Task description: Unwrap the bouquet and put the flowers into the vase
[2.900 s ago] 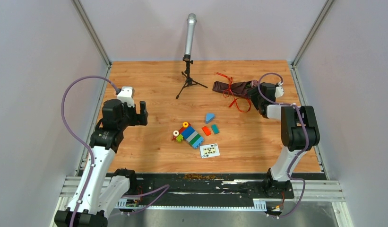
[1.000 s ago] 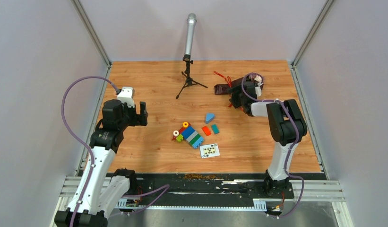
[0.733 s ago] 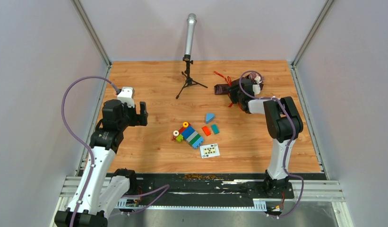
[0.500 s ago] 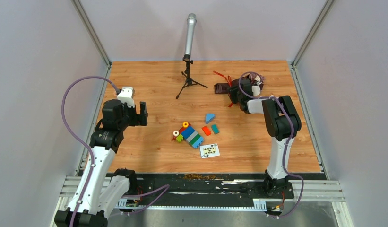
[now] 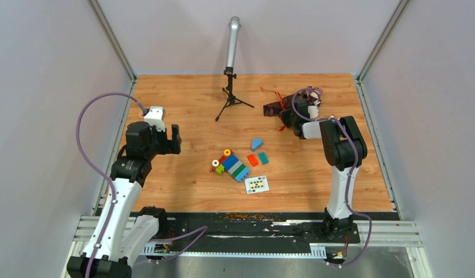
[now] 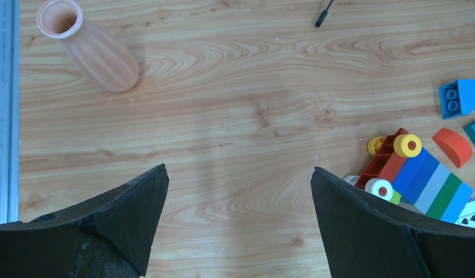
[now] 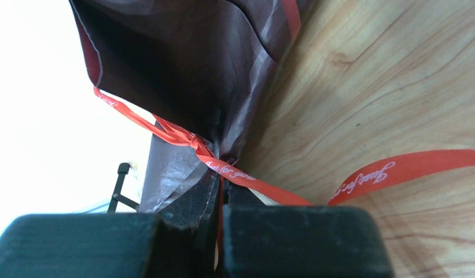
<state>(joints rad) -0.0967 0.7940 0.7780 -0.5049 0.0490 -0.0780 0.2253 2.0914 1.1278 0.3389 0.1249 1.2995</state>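
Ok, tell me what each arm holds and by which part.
Right gripper: fingers shut on the bouquet, pinching its paper wrap where the ribbon ties it. Left gripper: open, holding nothing.

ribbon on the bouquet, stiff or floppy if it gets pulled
Probably floppy: the ribbon curls loosely over the table. Likely thin and smooth, so it might slide out of the right gripper, shut on it by the knot.
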